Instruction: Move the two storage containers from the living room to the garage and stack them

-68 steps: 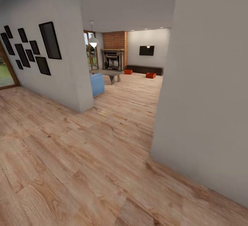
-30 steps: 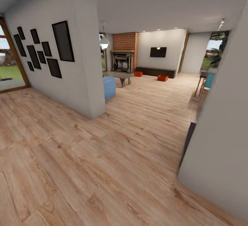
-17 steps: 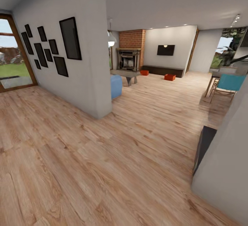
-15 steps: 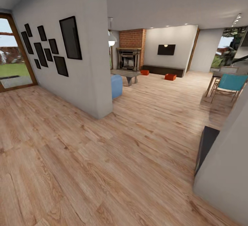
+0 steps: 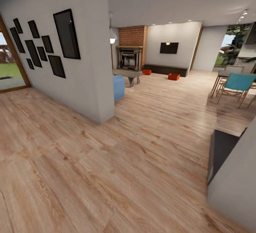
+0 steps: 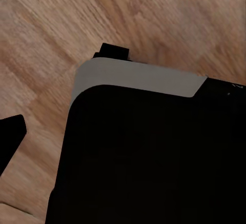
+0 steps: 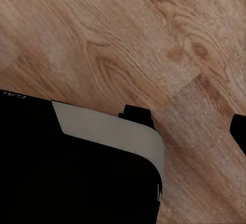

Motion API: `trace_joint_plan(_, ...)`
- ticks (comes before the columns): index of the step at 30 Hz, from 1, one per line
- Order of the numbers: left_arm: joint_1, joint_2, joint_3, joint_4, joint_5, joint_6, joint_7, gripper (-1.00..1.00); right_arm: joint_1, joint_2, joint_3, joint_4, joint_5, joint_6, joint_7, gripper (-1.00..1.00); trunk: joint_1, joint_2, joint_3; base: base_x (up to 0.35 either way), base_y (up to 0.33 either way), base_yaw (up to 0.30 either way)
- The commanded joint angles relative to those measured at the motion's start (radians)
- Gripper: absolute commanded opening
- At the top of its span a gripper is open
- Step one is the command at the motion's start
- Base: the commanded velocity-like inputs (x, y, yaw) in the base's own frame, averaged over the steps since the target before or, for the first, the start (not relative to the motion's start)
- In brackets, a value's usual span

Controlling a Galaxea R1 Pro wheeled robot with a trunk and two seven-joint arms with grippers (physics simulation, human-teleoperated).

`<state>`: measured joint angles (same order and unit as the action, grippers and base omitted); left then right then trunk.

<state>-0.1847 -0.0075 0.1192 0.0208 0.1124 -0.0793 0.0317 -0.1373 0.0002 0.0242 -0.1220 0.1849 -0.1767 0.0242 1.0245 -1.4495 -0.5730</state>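
Note:
The two storage containers are small orange-red bins on the pale plank floor at the far end of the living room. One container (image 5: 147, 72) sits near the brick fireplace (image 5: 130, 57). The other container (image 5: 173, 76) lies further right, in front of the long dark low cabinet (image 5: 165, 70) under the black wall TV (image 5: 169, 48). Both are far ahead of me and apart from each other. In the left wrist view one dark finger (image 6: 10, 141) shows over wood floor beside my black base. The right wrist view has a dark finger (image 7: 239, 131) at its edge. The garage is out of view.
A grey wall (image 5: 81, 66) with black picture frames juts out at left, its corner near the path. A blue seat (image 5: 118, 87) and a low grey table (image 5: 128, 74) stand beyond it. Teal chairs (image 5: 235, 85) and a table stand at right. A grey wall corner (image 5: 234, 187) with a dark panel is close at right.
The view has advanced and turned: the right wall slid out of the way, showing the dining chairs and the right window. The two containers lie where they were.

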Motion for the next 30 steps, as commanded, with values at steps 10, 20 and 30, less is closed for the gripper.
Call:
trace_joint_plan(10,-0.001,0.000,0.005,0.002,0.006,-0.005,0.001,1.00,-0.001,0.000,0.002,0.001,0.002,-0.003,0.000,1.00,0.000,0.000,-0.015,0.274,0.204,-0.167)
trace_joint_plan(20,-0.001,0.000,0.005,0.002,0.006,-0.005,0.001,1.00,-0.001,0.000,0.002,0.001,0.002,-0.003,0.000,1.00,0.000,0.000,-0.026,0.259,0.188,-0.207)
trace_joint_plan(30,-0.001,0.000,0.005,0.002,0.006,-0.005,0.001,1.00,-0.001,0.000,0.001,0.001,0.002,-0.003,0.000,1.00,0.000,0.000,-0.029,0.251,0.181,-0.268)
